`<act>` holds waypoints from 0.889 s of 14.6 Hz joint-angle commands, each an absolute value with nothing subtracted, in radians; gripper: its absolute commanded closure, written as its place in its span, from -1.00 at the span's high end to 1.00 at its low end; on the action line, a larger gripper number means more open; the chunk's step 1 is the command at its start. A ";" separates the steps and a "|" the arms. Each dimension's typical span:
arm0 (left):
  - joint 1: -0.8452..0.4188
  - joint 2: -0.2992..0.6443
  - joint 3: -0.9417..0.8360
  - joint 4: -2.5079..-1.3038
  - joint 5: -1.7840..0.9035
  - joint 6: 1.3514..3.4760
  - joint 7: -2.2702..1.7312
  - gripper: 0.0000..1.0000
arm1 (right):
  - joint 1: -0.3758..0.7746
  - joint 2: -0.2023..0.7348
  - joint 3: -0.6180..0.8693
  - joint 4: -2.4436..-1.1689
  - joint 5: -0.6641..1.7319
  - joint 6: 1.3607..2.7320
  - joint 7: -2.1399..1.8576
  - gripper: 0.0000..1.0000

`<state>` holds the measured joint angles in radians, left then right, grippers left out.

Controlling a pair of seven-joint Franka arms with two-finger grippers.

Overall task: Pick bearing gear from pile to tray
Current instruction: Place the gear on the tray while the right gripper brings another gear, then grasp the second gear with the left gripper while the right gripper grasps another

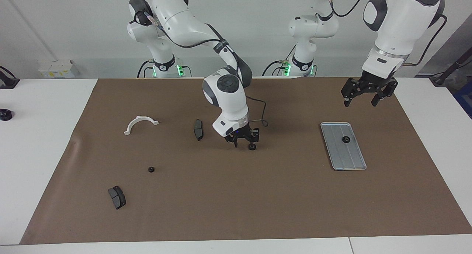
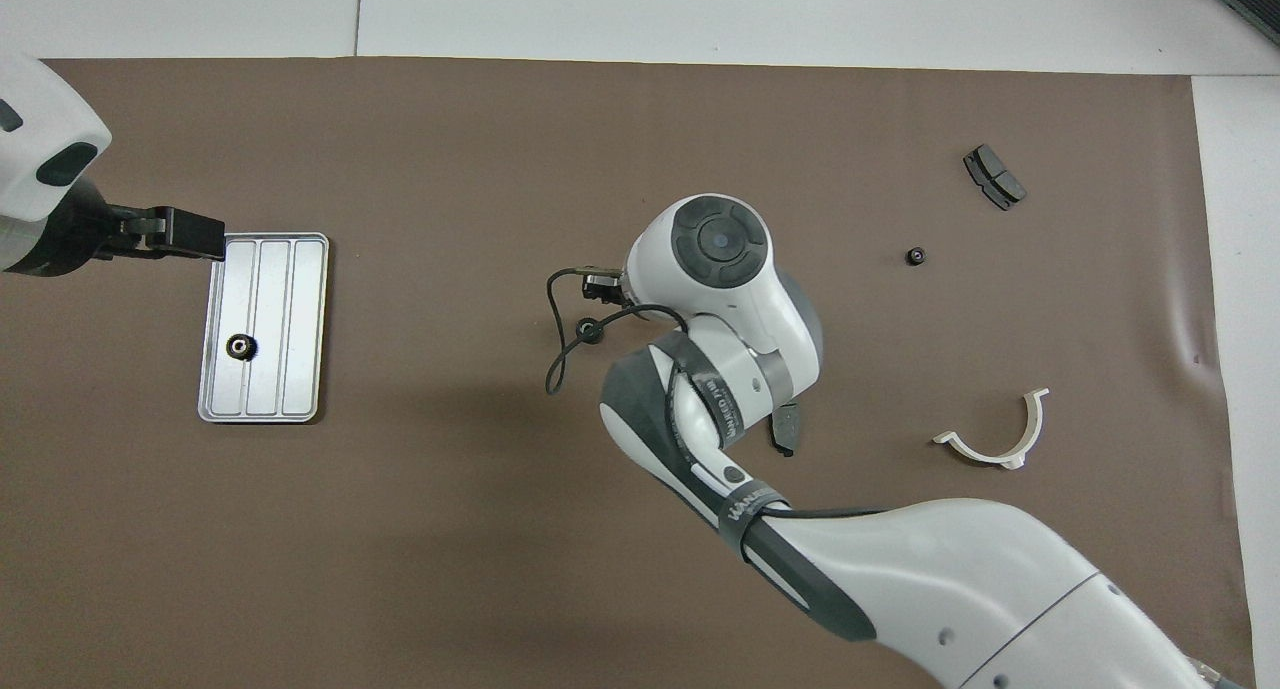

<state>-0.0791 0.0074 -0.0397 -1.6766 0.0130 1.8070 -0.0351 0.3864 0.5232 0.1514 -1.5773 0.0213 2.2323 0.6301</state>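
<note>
Over the middle of the brown mat, my right gripper [image 1: 244, 143] hangs low with its fingers apart. A small black bearing gear [image 1: 252, 148] lies on the mat at the tip of one finger; whether they touch I cannot tell. In the overhead view this spot shows beside the wrist. The silver tray [image 1: 343, 156] [image 2: 300, 319] lies toward the left arm's end, with one gear [image 1: 346, 139] [image 2: 240, 346] on it. My left gripper [image 1: 363, 99] waits open in the air beside the tray. The pile is scattered toward the right arm's end, with another gear [image 1: 151, 169] [image 2: 914, 257].
The scatter also holds a white half-ring [image 1: 141, 124] [image 2: 995, 439] and two dark brake pads, one [image 1: 198, 129] [image 2: 785, 429] beside the right wrist and one [image 1: 117, 197] [image 2: 993, 176] farther from the robots. A black cable [image 1: 262, 117] loops off the right wrist.
</note>
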 commanded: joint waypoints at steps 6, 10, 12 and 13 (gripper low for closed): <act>-0.310 0.135 -0.028 -1.764 0.014 2.074 -0.288 1.00 | 0.091 0.474 0.164 -1.542 -0.130 2.074 0.267 0.31; -0.431 0.201 -0.026 -1.833 0.023 2.235 -0.409 1.00 | -0.040 0.476 0.164 -1.558 -0.127 2.077 0.108 0.24; -0.475 0.305 -0.026 -1.804 0.089 2.311 -0.518 1.00 | -0.087 0.477 0.164 -1.578 -0.127 2.089 0.043 0.19; -0.492 0.333 -0.028 -1.810 0.094 2.365 -0.546 1.00 | -0.106 0.479 0.166 -1.592 -0.126 2.101 0.019 0.19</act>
